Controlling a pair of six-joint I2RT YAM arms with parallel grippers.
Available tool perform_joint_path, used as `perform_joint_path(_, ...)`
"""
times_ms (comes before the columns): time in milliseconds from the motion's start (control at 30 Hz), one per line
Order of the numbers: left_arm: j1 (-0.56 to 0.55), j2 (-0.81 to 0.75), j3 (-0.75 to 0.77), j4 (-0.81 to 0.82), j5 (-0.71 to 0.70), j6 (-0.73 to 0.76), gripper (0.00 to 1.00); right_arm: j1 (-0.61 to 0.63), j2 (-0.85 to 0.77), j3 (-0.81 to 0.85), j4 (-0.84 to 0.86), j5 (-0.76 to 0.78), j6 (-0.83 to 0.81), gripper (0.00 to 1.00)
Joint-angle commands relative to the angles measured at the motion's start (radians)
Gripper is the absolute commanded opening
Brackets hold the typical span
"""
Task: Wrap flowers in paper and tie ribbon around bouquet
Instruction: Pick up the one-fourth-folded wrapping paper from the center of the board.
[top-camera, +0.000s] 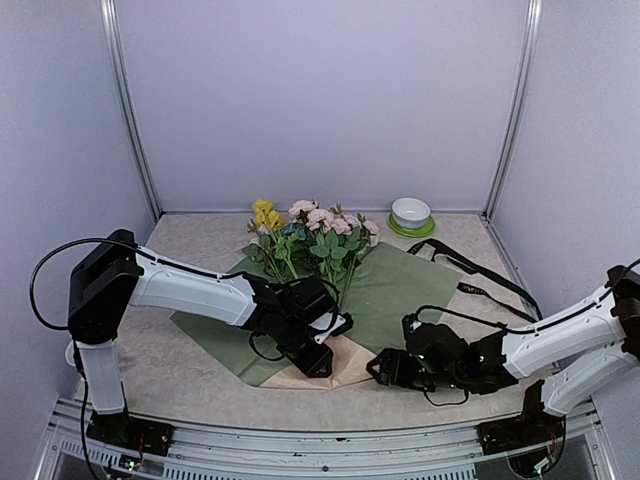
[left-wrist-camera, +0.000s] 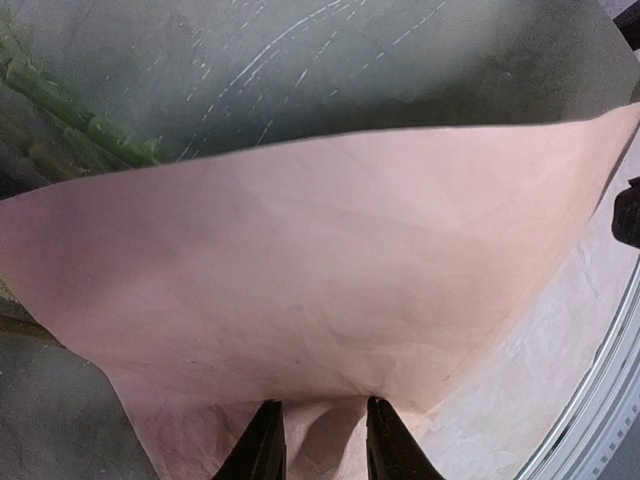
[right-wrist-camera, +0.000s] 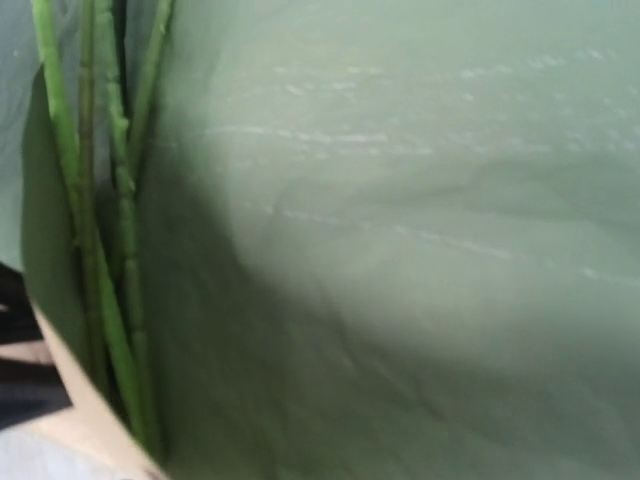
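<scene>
While the flowers (top-camera: 310, 225) lie heads-away on the paper (top-camera: 400, 285) at mid-worktop (top-camera: 200, 240), unwrapped: left claw (top-camera: 318, 345) narrowed on the near edge of the peach sheet (left-wrist-camera: 330, 280), flap raised; right claw (top-camera: 383, 368) low at the sheets' near corner, grip not discernible. Hazards, as judged: thin flap slipping or tearing if pulled hard; loose stems (right-wrist-camera: 120, 250) rolling out of line as it folds over; right claw snagging the green sheet (right-wrist-camera: 420, 200); ribbon (top-camera: 480, 275), lying apart at right, dragged by the right arm (top-camera: 560, 335).

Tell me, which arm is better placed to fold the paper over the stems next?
Left, probably: the left gripper is part closed at the lifted peach paper; the right gripper only sits at its edge.
</scene>
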Motion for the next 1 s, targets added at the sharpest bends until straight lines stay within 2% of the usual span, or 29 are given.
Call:
perform_joint_path(0, 0.004, 0.025, -0.011, 0.003, 0.009, 0.005, 0.29, -0.009, 0.067, 0.081, -0.02, 0.013, 0.014, 0.74)
perform_joint_path(33, 0.004, 0.024, -0.012, 0.001, 0.008, 0.004, 0.29, -0.009, 0.088, 0.109, -0.068, 0.02, 0.028, 0.7)
perform_joint_path(100, 0.004, 0.022, -0.013, 0.001, 0.006, 0.003, 0.29, -0.009, 0.117, 0.144, -0.165, 0.043, 0.066, 0.53)
perform_joint_path(233, 0.004, 0.019, -0.014, 0.0, 0.003, -0.003, 0.29, -0.009, 0.097, 0.131, -0.149, 0.047, 0.05, 0.22)
perform_joint_path(300, 0.004, 0.01, -0.019, 0.004, -0.003, -0.008, 0.29, -0.007, 0.088, 0.157, -0.202, 0.065, 0.032, 0.11)
perform_joint_path(400, 0.005, -0.009, -0.034, 0.018, -0.027, -0.023, 0.3, -0.001, 0.092, 0.229, -0.381, 0.118, 0.033, 0.02)
perform_joint_path(500, 0.011, -0.018, -0.021, 0.018, -0.052, -0.029, 0.31, 0.011, 0.105, 0.283, -0.49, 0.144, 0.024, 0.0)
perform_joint_path(600, 0.007, -0.038, 0.027, 0.0, -0.059, -0.019, 0.33, 0.018, 0.131, 0.315, -0.504, 0.136, -0.005, 0.0)
perform_joint_path(700, -0.001, -0.069, 0.047, 0.027, -0.016, -0.014, 0.39, 0.027, 0.159, 0.352, -0.55, 0.155, 0.0, 0.0)
perform_joint_path(967, 0.004, -0.044, 0.085, 0.068, 0.074, -0.021, 0.42, 0.034, 0.192, 0.414, -0.63, 0.174, 0.023, 0.0)
